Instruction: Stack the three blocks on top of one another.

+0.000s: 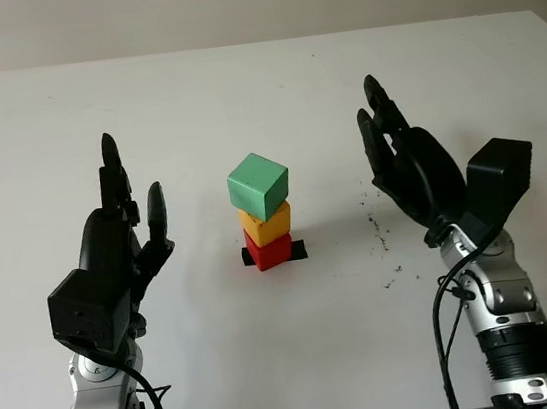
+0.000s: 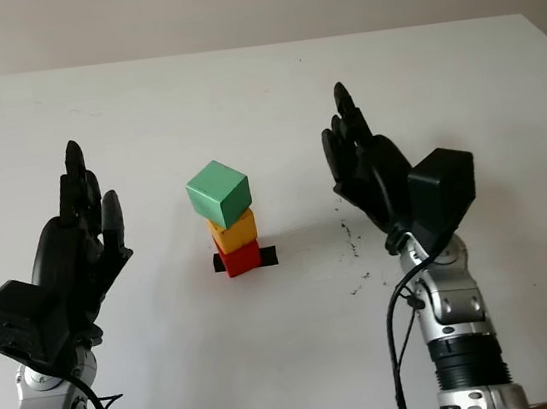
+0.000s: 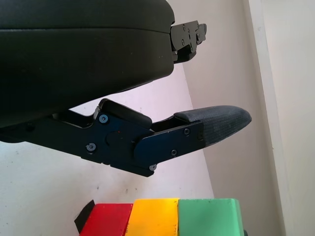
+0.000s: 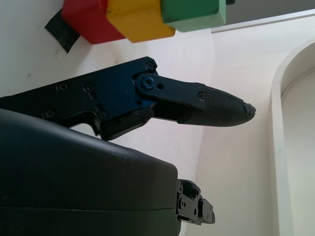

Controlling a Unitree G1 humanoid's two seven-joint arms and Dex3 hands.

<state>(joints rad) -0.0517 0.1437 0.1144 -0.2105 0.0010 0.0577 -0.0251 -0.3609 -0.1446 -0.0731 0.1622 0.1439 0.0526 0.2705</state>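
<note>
A stack of three blocks stands at the middle of the white table (image 1: pixel 259 95): a red block (image 1: pixel 270 250) at the bottom on a black tape mark (image 1: pixel 298 251), a yellow block (image 1: pixel 267 221) on it, and a green block (image 1: pixel 259 186) on top, turned a little. My left hand (image 1: pixel 125 229) is open and raised to the left of the stack, apart from it. My right hand (image 1: pixel 398 153) is open and raised to the right of the stack, also apart. The wrist views show the stack, red block (image 3: pixel 106 220) and green block (image 4: pixel 193 14), beyond each hand's fingers.
Small dark specks (image 1: pixel 378 231) mark the table to the right of the stack, under my right hand. The table's far edge (image 1: pixel 232 44) meets a pale wall.
</note>
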